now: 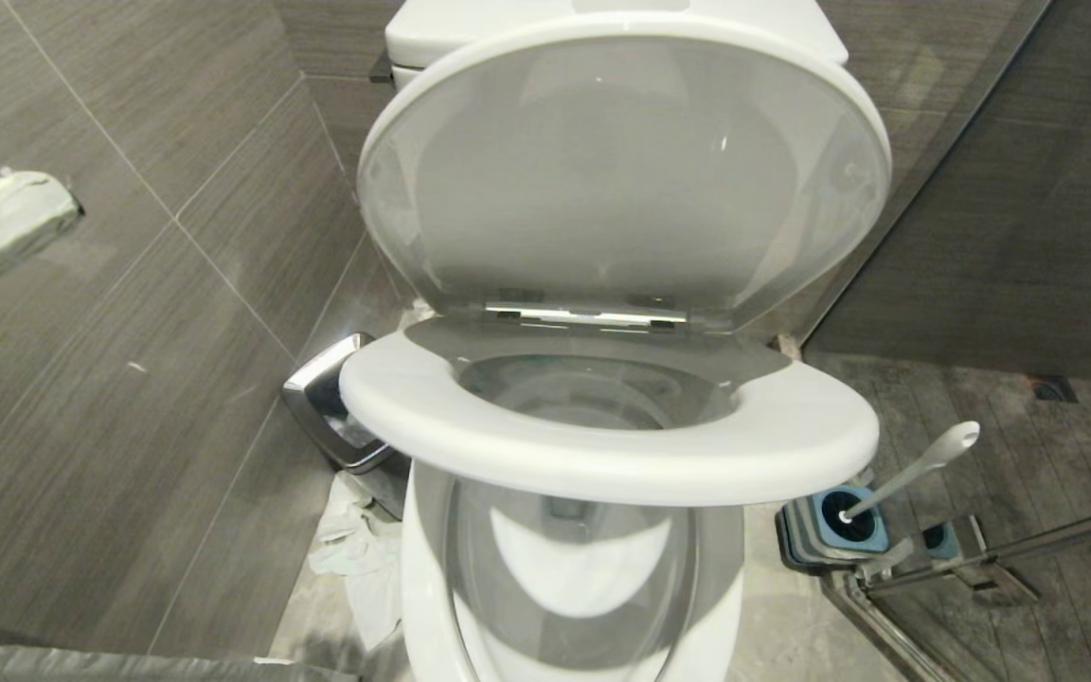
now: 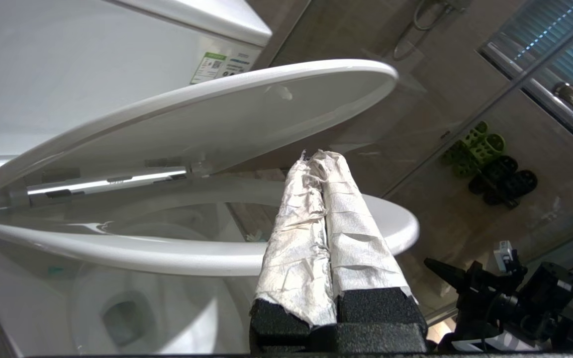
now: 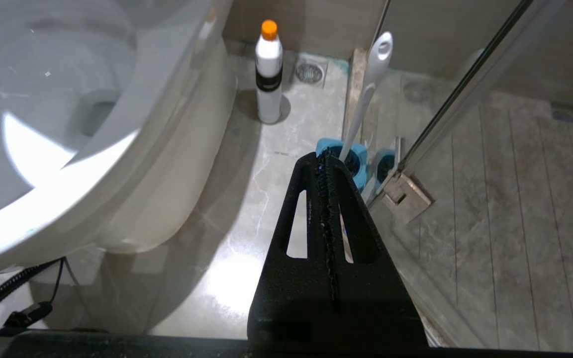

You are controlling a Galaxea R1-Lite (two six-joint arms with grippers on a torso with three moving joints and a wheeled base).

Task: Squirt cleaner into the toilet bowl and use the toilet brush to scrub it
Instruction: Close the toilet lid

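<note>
While the lid (image 1: pixel 621 170) stood up and the seat (image 1: pixel 602 445) hung half raised over the bowl (image 3: pixel 67 109), my left gripper (image 2: pixel 316 159) was closed and empty beside the seat. My right gripper (image 3: pixel 327 159) was also closed on nothing above the floor. The brush (image 1: pixel 915 469) sat untouched in its holder (image 1: pixel 844 526) right of the bowl, so squirting and scrubbing both remained, I judged.
</note>
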